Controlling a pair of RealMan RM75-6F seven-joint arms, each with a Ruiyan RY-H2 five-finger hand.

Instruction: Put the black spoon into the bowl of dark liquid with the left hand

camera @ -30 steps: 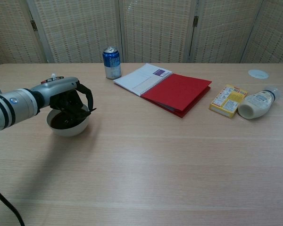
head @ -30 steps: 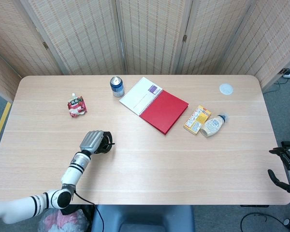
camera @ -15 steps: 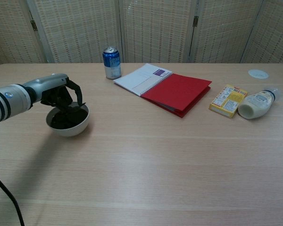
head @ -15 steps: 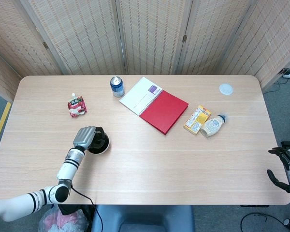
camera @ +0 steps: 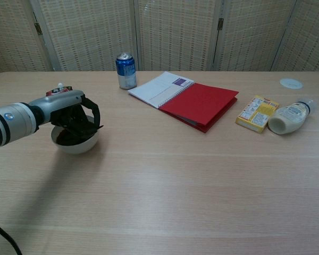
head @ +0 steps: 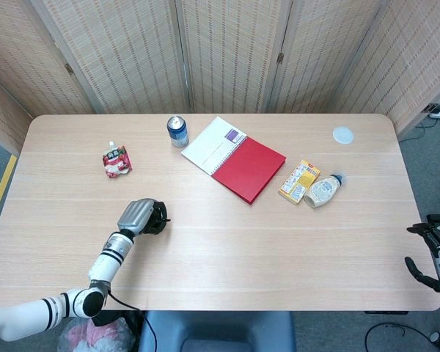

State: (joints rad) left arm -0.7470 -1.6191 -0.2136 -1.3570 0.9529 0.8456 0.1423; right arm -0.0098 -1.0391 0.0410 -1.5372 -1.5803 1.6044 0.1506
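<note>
While the left hand (camera: 69, 112) hovers over the bowl of dark liquid (camera: 74, 139), its fingers curl down into the rim.

Whether those fingers grip the black spoon cannot be told — it is lost among dark fingers and liquid. Far off at the table's near corner, the right hand (head: 434, 253) hangs with fingers apart — holding nothing.

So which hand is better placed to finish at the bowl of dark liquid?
Left. The left hand is right over the bowl, fingers curled above the liquid. The right hand hangs off the table's near right corner.
</note>
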